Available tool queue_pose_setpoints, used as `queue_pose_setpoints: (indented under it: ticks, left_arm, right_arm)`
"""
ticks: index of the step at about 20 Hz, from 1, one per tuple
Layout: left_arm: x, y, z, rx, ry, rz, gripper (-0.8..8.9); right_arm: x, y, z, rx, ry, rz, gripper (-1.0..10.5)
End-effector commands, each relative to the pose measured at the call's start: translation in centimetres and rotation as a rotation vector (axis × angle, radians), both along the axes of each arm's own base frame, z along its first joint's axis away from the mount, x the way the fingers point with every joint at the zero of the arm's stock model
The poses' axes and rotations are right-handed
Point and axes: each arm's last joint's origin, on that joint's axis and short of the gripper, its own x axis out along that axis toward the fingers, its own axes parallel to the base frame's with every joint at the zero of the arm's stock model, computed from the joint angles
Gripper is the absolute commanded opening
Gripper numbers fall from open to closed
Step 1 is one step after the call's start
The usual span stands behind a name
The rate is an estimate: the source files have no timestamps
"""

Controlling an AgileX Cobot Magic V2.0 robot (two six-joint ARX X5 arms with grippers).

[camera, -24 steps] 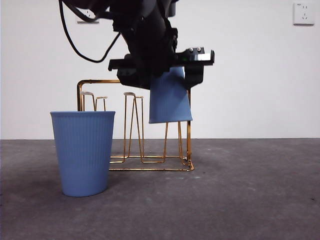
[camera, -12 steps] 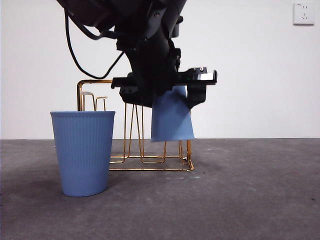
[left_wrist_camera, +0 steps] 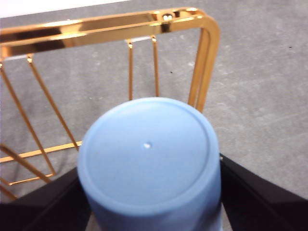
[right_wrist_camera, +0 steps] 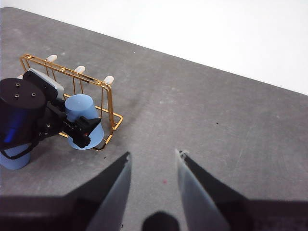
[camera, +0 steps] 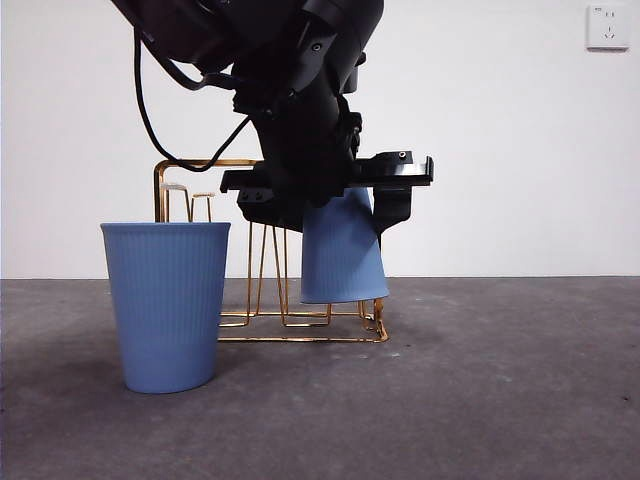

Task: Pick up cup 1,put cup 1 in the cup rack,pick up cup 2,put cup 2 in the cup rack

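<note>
The left gripper is coming down, carrying the upside-down blue cup with its jaws clamped on the two sides of it. The cup is sinking lower at the end of the cup rack; its rim is now reaching near the rack's base wire. The cup is still tilting about as much under the gripper as before.

The left gripper and its arm hide the top of the inverted cup and much of the rack behind. Inside that cup, any prong is unseen. Left jaws are cut off in the wrist view.
</note>
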Motion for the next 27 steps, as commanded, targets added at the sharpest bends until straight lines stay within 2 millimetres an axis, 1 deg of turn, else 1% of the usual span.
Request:
queue_pose_setpoints:
  ticks: [1,3,4,5,6,8,16,23,27]
  left_arm:
    - [-0.1,0.0,-1.0,0.005,0.051,-0.034,0.07]
    - [-0.1,0.0,-1.1,0.007,0.062,-0.045,0.69]
    - [-0.1,0.0,-1.1,0.011,0.065,-0.045,1.24]
    - [-0.2,0.0,-1.2,0.018,0.072,-0.044,2.15]
    - [-0.2,0.1,-1.2,0.024,0.078,-0.045,2.80]
    - [-0.3,0.1,-1.4,0.038,0.093,-0.047,3.87]
    - [-0.6,0.1,-1.8,0.010,0.180,-0.113,3.91]
    - [-0.9,0.3,-2.1,0.014,0.253,-0.106,3.93]
    - [-0.9,0.4,-2.0,0.021,0.269,-0.098,4.50]
  right_arm:
    - [0.0,0.0,0.0,-0.001,-0.005,0.002,1.6]
    - [0.0,0.0,0.0,-0.002,-0.005,0.003,1.6]
    - [0.0,0.0,0.0,-0.003,-0.005,0.003,1.6]
    - [0.0,0.0,0.0,-0.003,-0.005,0.003,1.6]
    - [0.0,0.0,0.0,-0.003,-0.005,0.003,1.6]
    - [0.0,0.0,0.0,-0.003,-0.006,0.003,1.6]
    - [0.0,0.0,0.0,-0.003,-0.005,0.006,1.6]
    - [0.0,0.0,0.0,-0.015,-0.008,0.013,1.6]
    - [0.0,0.0,0.0,-0.021,-0.010,0.017,1.6]
